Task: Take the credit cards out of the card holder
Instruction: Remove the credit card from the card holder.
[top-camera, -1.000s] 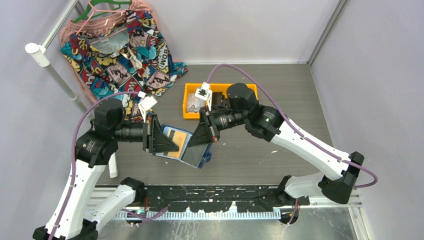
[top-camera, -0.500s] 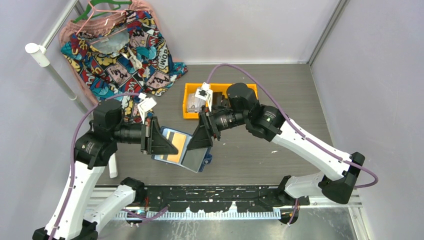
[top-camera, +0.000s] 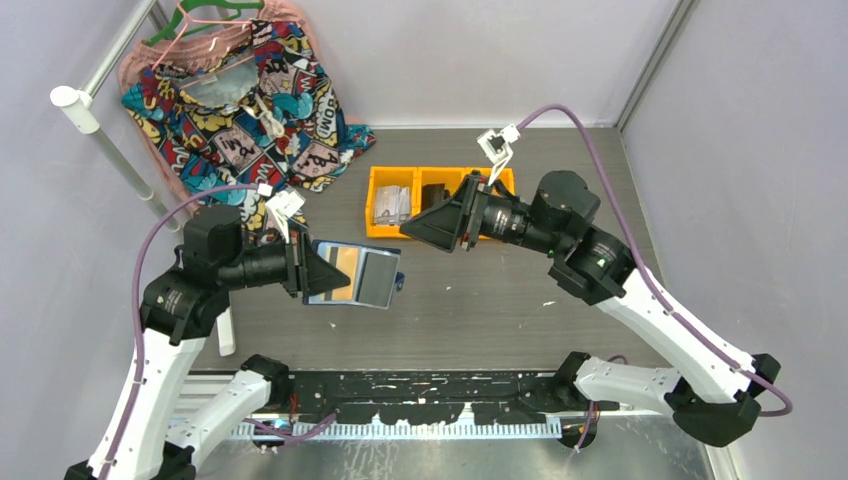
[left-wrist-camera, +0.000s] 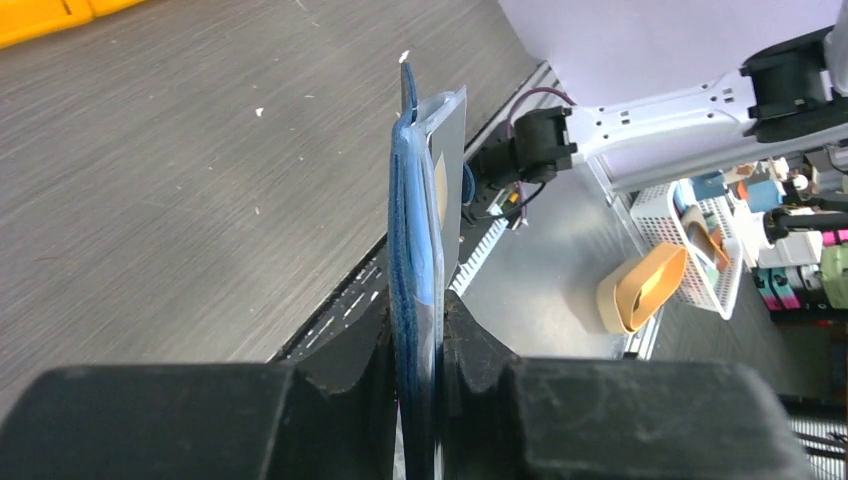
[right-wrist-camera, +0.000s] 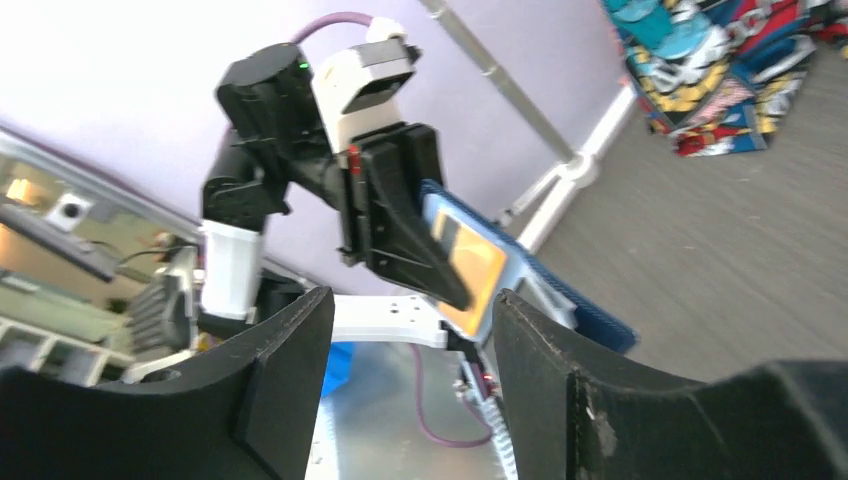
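My left gripper is shut on the left part of the card holder and holds it open above the table. An orange credit card shows in its inner pocket, beside a grey see-through pocket. In the left wrist view the holder stands edge-on between the jaws of the left gripper. My right gripper hangs open over the yellow bin, apart from the holder. The right wrist view, past the right gripper, shows the holder and the card with nothing between the fingers.
A yellow bin with a grey papery stack sits behind the grippers. A colourful cloth lies at the back left by a white pole. Beyond the table's near rail are a tape roll and a white basket.
The right gripper opened, let go of the holder's right flap and pulled back up and to the right. The left gripper turned the holder more level.
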